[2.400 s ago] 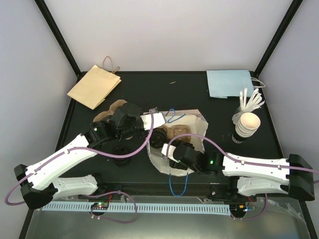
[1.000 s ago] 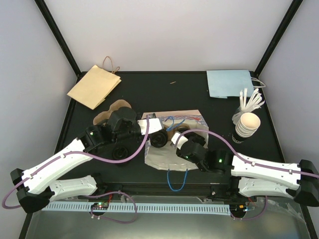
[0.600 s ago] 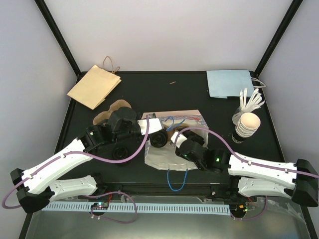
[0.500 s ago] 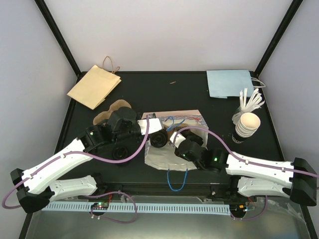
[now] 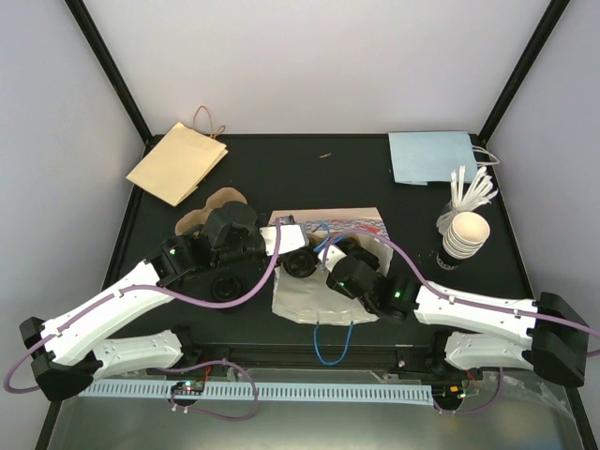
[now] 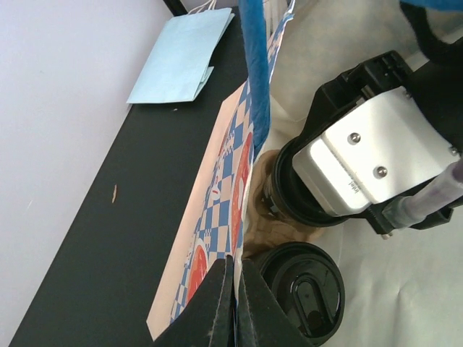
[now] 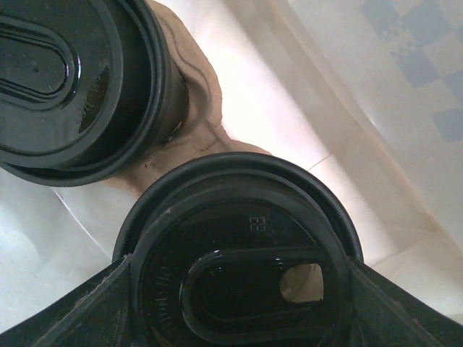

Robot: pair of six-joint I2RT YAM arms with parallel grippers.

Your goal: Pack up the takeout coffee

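Observation:
A checked takeout bag (image 5: 323,298) with blue handles lies on its side, its white inside showing. My left gripper (image 6: 235,271) is shut on the bag's upper edge (image 6: 217,195). Inside sits a brown pulp carrier (image 7: 184,130) with two black-lidded coffee cups. My right gripper (image 7: 239,289) reaches into the bag, one finger on each side of the nearer cup's lid (image 7: 246,260), shut on it. The other cup (image 7: 65,79) stands beside it in the carrier. In the top view only that other cup's lid (image 5: 300,263) shows next to my right gripper (image 5: 336,255).
A flat brown paper bag (image 5: 178,161) lies at the back left and a light blue bag (image 5: 431,157) at the back right. A stack of paper cups (image 5: 464,234) with white stirrers (image 5: 472,190) stands at the right. Another pulp carrier (image 5: 214,206) lies behind my left arm.
The bag mouth has dropped flatter than 2.4 seconds ago. Over the last second my right gripper has slid a little further into the bag with the cup. My left arm has stayed still.

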